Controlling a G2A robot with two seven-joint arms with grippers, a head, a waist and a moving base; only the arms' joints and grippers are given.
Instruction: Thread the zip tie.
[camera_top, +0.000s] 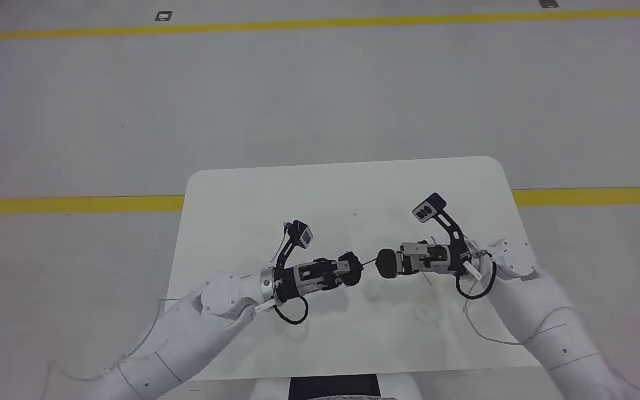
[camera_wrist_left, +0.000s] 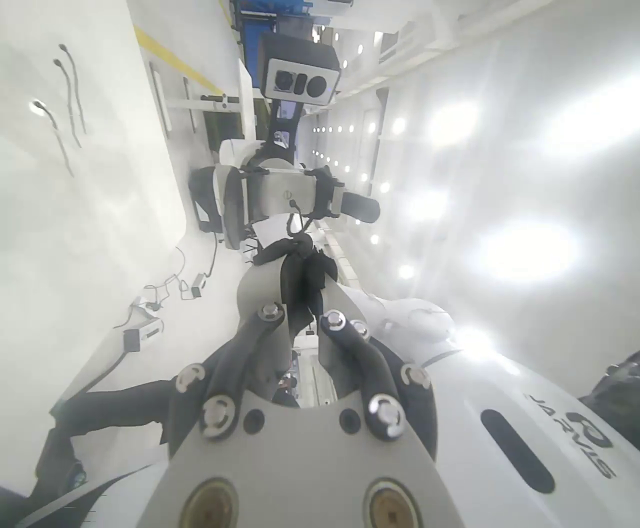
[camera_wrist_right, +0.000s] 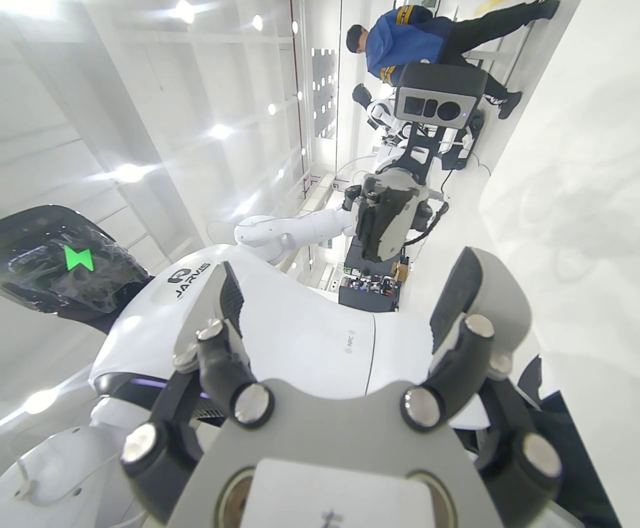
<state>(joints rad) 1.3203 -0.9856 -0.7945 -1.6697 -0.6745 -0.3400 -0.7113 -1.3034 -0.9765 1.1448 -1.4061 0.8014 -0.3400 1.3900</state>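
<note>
My left gripper hovers over the middle of the white table, pointing at my right gripper. In the left wrist view the left gripper is shut on a thin dark zip tie. The tie's small head end reaches up between the right gripper's spread fingers. The right gripper stands open, nothing touching its pads, and faces the shut left gripper a short way off. From above, the zip tie is a thin line bridging the gap between the two tips.
Three loose zip ties lie on the table beyond the grippers. The table's near edge runs just below both forearms. Bare tabletop lies to either side.
</note>
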